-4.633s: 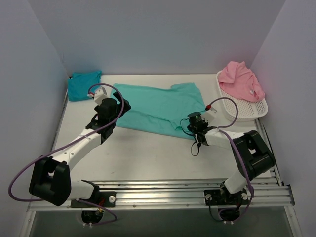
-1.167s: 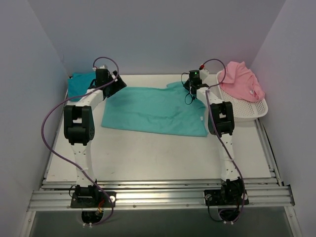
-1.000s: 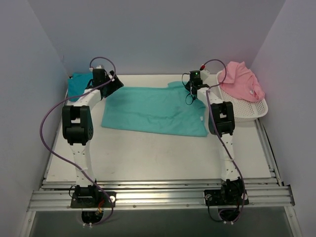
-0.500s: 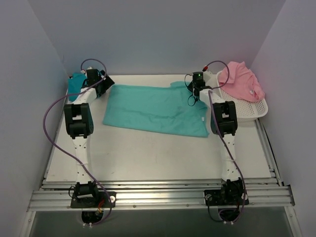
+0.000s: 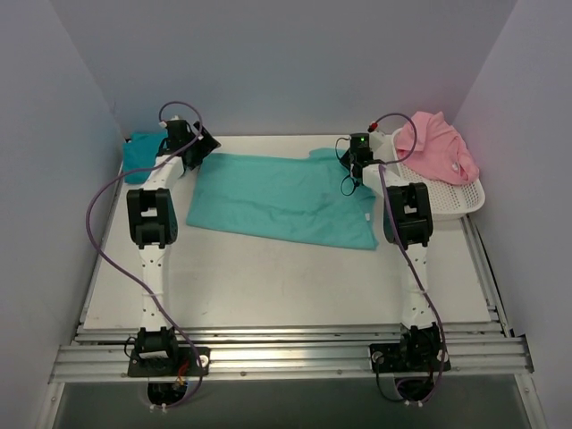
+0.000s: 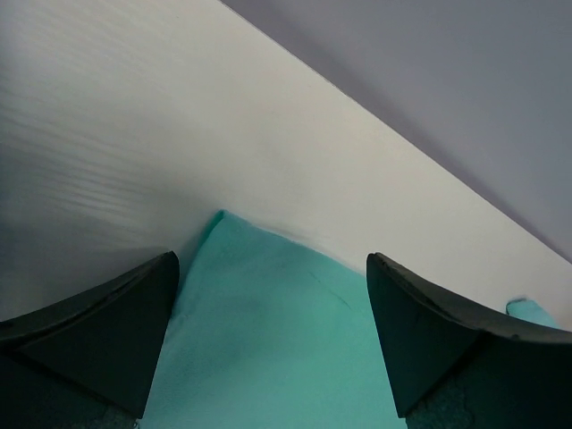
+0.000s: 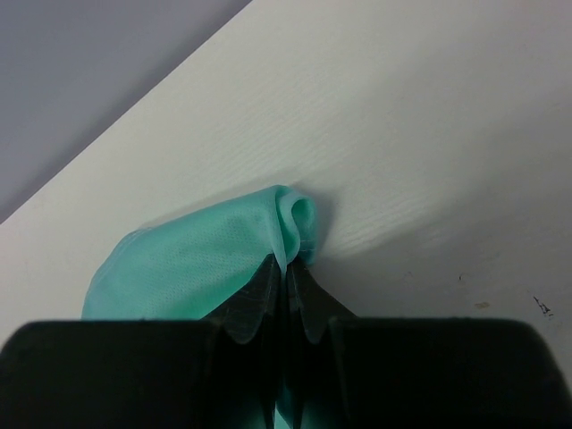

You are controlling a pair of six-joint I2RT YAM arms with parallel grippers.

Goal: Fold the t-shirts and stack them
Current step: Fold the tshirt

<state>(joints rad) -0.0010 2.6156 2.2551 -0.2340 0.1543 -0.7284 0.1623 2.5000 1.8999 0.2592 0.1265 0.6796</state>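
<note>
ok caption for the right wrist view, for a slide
Right gripper shut on a bunched edge of the sea-green t-shirt on the white table.

Left arm [image 5: 150, 268] and right arm [image 5: 409, 268]: skinny white links, chunky black joints [image 5: 152, 217], purple cable [image 5: 89, 223] looping off each. Green LED [image 5: 359, 139] on the right wrist, black fingers [image 6: 98, 331].

Stretched far forward, the left pincer [image 6: 271, 268] gapes wide while the right pincer [image 7: 288, 273] is pinched tight.
</note>
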